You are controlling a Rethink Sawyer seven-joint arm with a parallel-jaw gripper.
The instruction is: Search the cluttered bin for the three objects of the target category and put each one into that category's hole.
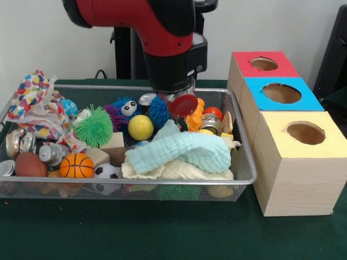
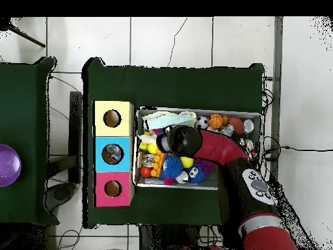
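Note:
A wire mesh bin (image 1: 108, 185) holds mixed clutter: a yellow ball (image 1: 140, 127), a small basketball (image 1: 76, 166), a soccer ball (image 1: 107, 171), a green spiky ball (image 1: 94, 126), metal tins (image 1: 16, 142) and a light blue cloth (image 1: 184, 150). My gripper (image 1: 180, 104) hangs over the bin's middle at rim height, shut on a red disc (image 1: 183, 106) that tilts just above the clutter. From overhead, the gripper (image 2: 170, 140) is at the bin's end nearest the boxes. Three boxes stand beside the bin, with a red hole (image 1: 264, 64), a blue hole (image 1: 281, 93) and a yellow hole (image 1: 306, 132).
A polka-dot cloth (image 1: 32, 100) drapes over the bin's left end. A blue spiky ball (image 1: 158, 111) and a purple furry toy (image 1: 123, 111) lie close behind the gripper. A purple bowl (image 2: 8, 164) sits on the neighbouring table.

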